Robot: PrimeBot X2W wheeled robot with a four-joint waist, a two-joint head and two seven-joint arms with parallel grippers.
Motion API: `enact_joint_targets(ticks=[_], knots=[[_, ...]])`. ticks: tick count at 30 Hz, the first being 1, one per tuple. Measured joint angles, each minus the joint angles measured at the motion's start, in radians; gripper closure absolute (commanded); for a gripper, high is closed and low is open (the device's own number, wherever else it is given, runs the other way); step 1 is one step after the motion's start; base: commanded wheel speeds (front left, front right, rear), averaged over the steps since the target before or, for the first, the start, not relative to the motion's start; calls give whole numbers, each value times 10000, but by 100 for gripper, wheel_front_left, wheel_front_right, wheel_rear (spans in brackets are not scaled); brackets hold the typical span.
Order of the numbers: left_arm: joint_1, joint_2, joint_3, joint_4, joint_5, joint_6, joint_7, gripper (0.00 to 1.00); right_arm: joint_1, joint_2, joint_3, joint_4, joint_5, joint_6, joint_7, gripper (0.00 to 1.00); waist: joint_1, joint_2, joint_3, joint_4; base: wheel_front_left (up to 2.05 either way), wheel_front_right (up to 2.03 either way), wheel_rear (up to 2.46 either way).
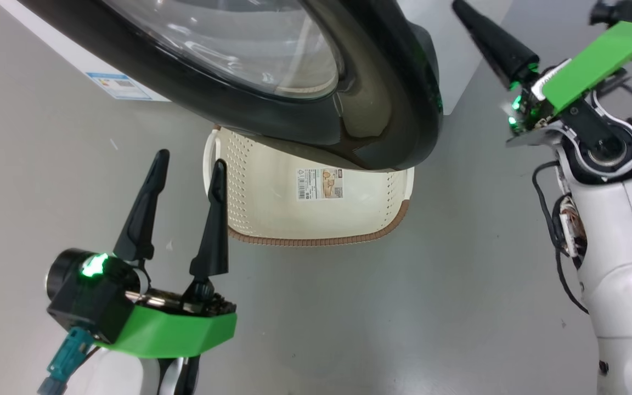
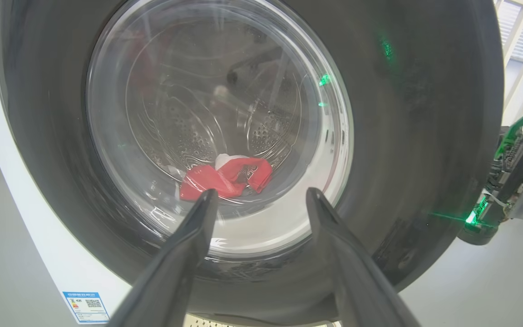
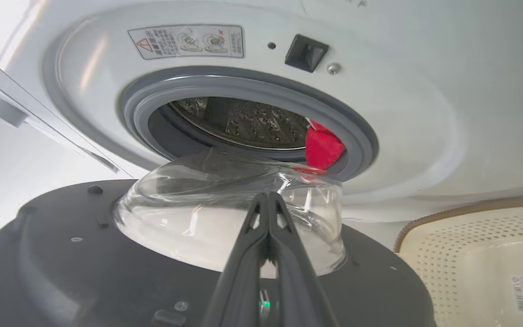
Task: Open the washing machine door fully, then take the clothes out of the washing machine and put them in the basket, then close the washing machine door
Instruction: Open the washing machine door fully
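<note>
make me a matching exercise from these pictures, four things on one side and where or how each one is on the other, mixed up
Things
1. round black-rimmed glass washing machine door
2. red and white clothes
3. cream perforated plastic basket
4. right claw

Place or state
a. on the grey floor
b. shut, holding nothing
c. swung open
d. in the perforated steel drum

Pairs: 1-c, 2-d, 3-a, 4-b
</note>
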Motion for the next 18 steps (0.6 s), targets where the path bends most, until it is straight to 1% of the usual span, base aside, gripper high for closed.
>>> enact_joint_targets(ticks=[3, 5, 10, 15, 18], knots=[[1, -4, -29, -2, 0, 0, 0, 0, -442, 0, 401, 581, 1149, 0, 709, 100, 1, 0, 43, 30, 0, 0, 0], [1, -4, -27, 0, 0, 0, 0, 0, -701, -15, 713, 757, 1770, 0, 1156, 100, 0, 0, 81, 47, 0, 0, 0], [1, -6, -29, -2, 0, 13, 0, 0, -819, -13, 1388, 600, 2309, 0, 1843, 100, 1, 0, 155, 72, 0, 0, 0], [1, -6, -25, -2, 0, 58, 0, 0, -776, -67, 1657, 190, 2487, 0, 2069, 100, 1, 0, 172, 38, 0, 0, 0], [0, -6, -15, -2, 0, 59, 0, 0, -709, -219, 1837, -84, 2619, 0, 2146, 100, 0, 0, 162, -4, 0, 0, 0]])
